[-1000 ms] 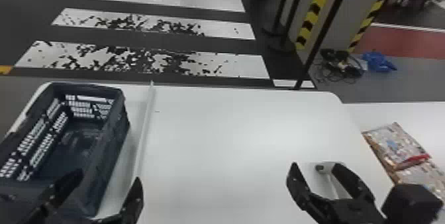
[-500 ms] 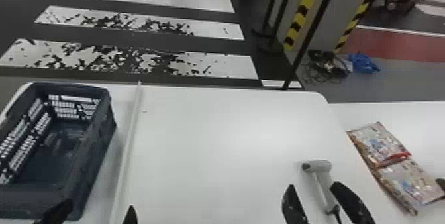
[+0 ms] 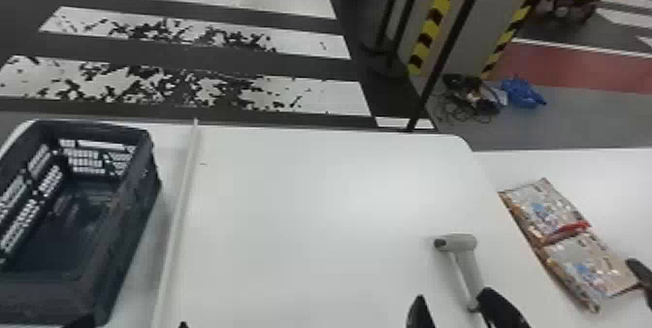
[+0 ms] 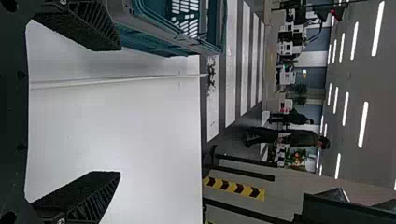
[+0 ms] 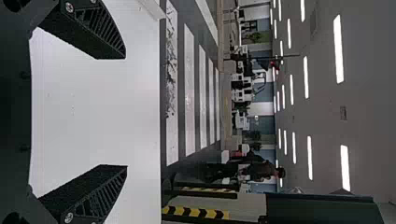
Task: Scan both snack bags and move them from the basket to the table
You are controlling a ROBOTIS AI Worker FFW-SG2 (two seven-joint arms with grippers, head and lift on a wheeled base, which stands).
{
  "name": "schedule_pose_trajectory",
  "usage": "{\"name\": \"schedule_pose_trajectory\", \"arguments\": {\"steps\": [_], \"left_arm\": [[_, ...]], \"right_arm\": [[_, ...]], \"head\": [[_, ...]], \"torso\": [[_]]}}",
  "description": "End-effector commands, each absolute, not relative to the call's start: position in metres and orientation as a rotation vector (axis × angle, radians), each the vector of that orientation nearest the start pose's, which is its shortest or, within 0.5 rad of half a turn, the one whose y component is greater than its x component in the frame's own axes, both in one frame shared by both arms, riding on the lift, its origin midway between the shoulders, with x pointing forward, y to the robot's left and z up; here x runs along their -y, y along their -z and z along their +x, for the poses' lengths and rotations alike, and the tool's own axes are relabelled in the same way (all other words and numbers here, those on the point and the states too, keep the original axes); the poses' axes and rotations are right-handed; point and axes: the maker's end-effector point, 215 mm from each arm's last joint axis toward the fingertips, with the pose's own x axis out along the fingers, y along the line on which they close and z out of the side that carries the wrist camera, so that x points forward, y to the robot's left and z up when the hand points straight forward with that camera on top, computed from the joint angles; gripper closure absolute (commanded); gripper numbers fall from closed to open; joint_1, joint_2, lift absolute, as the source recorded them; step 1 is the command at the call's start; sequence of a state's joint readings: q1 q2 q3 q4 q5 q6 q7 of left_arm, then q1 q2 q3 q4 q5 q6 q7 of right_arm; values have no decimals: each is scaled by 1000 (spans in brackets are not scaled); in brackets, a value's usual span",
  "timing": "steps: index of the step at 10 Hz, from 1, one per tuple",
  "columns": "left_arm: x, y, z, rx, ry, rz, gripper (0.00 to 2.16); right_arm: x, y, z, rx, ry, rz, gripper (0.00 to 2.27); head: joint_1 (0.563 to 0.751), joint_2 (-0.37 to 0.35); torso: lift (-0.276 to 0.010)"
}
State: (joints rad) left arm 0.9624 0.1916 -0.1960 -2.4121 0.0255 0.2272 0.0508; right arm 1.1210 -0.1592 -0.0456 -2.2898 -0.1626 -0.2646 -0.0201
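Head view: snack bags (image 3: 546, 208) on table (image 3: 613, 191)

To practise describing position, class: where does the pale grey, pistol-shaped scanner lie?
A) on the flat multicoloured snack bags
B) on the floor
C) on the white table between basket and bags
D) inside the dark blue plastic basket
C: the scanner rests on the white table, basket to its left, snack bags to its right.

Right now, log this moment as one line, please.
Both snack bags: on right-hand table | scanner: left of bags | basket: far left | left claw: open | right claw: open
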Motion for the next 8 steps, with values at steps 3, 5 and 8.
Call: {"name": "schedule_pose_trajectory", "arguments": {"steps": [3,5,8], "left_arm": [[-136,380,293,-353,223,-26,33],[-136,383,290,-361,224,-25,33],[-133,382,287,-363,228,-32,33]], "right_arm": [[246,343,261,-115,-48,46,90],[248,340,254,-95,-44,46,90],[252,329,248,-53,-39,45,90]], "head": [[695,-240],[695,-238],[695,-251]], "torso": [[-98],[-98],[-98]]}}
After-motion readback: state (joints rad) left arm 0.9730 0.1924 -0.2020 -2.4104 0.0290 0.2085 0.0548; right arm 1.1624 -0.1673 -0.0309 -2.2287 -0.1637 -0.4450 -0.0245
